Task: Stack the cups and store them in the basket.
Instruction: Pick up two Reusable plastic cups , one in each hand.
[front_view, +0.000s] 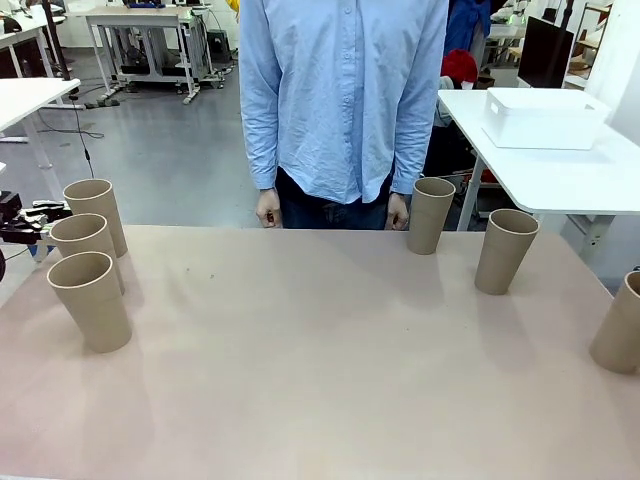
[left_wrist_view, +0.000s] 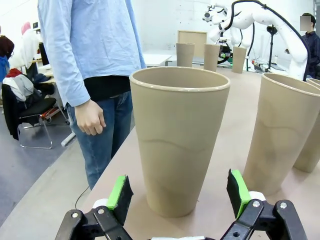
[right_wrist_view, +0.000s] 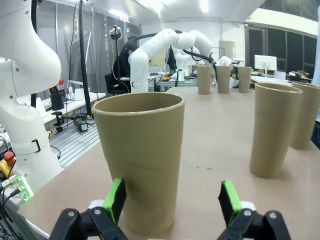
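Green-padded fingers (left_wrist_view: 120, 192) of the left gripper (left_wrist_view: 179, 196) sit right under the lens in the left wrist view. They're spread wide with a cup (left_wrist_view: 179, 145) standing between them. The pads aren't touching it, so nothing is held. Same deal on the other side: the right gripper (right_wrist_view: 173, 200) is wide open around another cup (right_wrist_view: 137, 160), which sits nearer one pad than the other and isn't clamped.

Progress-wise I'd call it basically zero. Every cup stands upright on its own on the table (front_view: 320, 380), none nested in another. The basket (front_view: 545, 118) is on a separate white table (front_view: 560, 175) off to the back right, well apart from all of them. It looks empty to me, though most of its inside is hidden from this low angle. So all the stacking is left, then getting the stack over into the basket.

Count:
- six cups (front_view: 90, 300), three bunched near the left edge and three strung out toward the right edge
- one basket
- two grippers
- one person (front_view: 340, 100) standing at the far side, hands down, touching nothing
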